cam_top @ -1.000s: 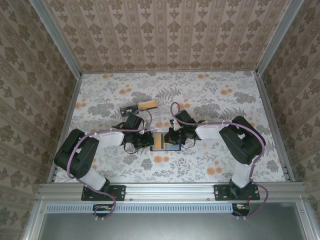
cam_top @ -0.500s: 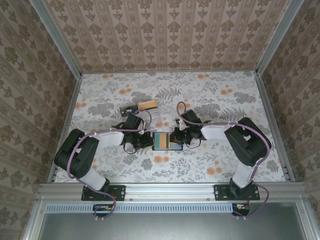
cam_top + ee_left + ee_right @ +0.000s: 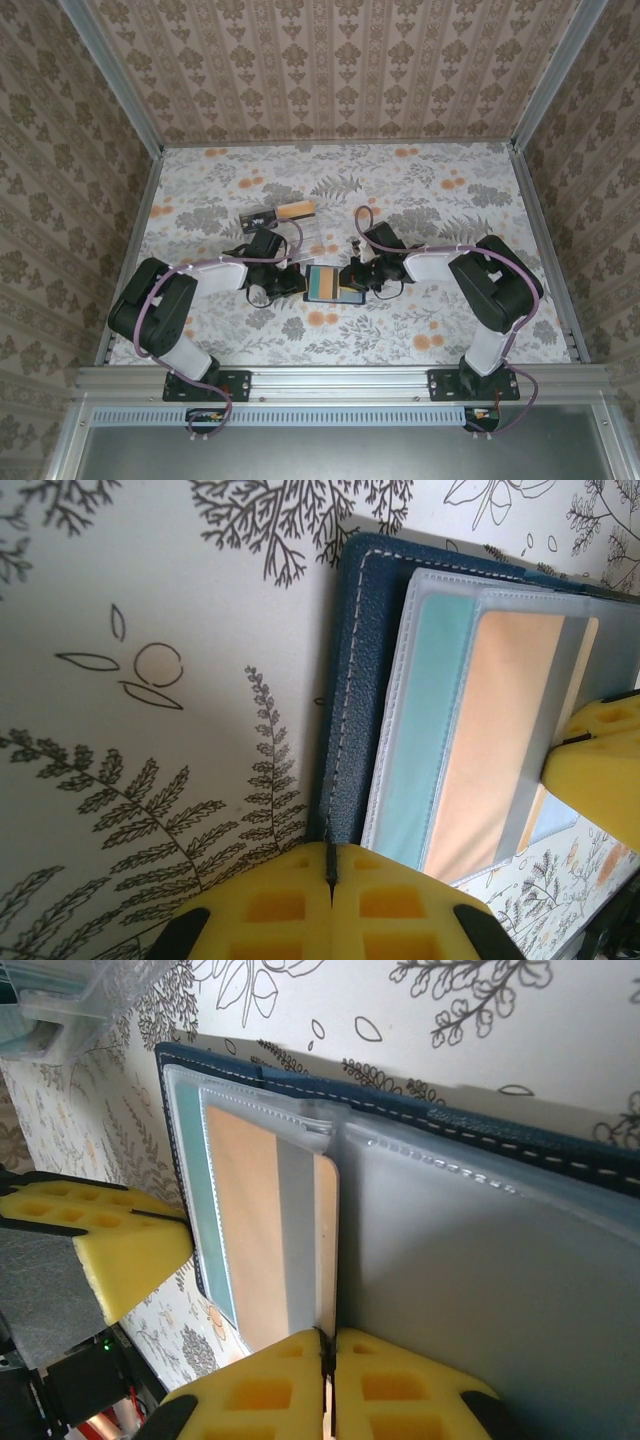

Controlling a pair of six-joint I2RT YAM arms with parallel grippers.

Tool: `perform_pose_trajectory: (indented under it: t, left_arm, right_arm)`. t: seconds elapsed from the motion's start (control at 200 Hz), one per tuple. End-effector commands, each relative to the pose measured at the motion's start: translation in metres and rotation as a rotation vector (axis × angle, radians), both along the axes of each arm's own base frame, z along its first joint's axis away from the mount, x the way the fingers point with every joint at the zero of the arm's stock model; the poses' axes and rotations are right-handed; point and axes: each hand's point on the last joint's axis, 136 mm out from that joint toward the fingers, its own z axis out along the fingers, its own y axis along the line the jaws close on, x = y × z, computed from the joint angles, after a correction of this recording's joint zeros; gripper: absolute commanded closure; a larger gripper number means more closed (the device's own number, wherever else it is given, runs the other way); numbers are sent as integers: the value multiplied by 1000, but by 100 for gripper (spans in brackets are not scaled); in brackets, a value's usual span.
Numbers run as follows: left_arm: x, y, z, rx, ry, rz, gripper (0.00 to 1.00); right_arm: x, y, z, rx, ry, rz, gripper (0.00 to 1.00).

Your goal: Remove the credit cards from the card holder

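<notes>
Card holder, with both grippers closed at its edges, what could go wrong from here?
1. The right gripper is shut on the edge of the tan-orange card; if it also caught the clear pocket, pulling could drag the whole holder.
2. The left gripper pinches only the navy rim of the card holder, which might slip free.

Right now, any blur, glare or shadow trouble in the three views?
Top external: even light, no glare, wallet small but sharp. Left wrist: stitching crisp, nearest foreground soft, a faint shadow on the table beside the wallet's edge. Right wrist: mild sheen on the clear pocket next to the card, tray at upper left blurred.
</notes>
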Motion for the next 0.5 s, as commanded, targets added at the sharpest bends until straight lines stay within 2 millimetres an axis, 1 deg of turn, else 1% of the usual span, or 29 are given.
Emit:
perform_pose_trajectory:
  t: [0.0,0.09,0.215,0.32,0.405,0.495]
  left_arm:
    - [-3,7,-4,39,20,-3,100]
    - [0,6,3,31,5,-2,100]
    - [7,0,22,10,-38,-8,100]
    - [12,-11,37,-13,-73,-28,100]
    - [13,-21,39,-23,-78,-49,100]
    - [13,-28,33,-16,-65,-64,100]
  right_arm:
    - [-2,-1,3,16,11,-10,92]
    - [-2,-2,1,13,13,-10,100]
    - [-2,0,1,20,15,-13,100]
    - [-1,3,0,25,17,-8,100]
    - [1,6,0,28,16,-7,100]
    - [2,9,0,31,17,-6,100]
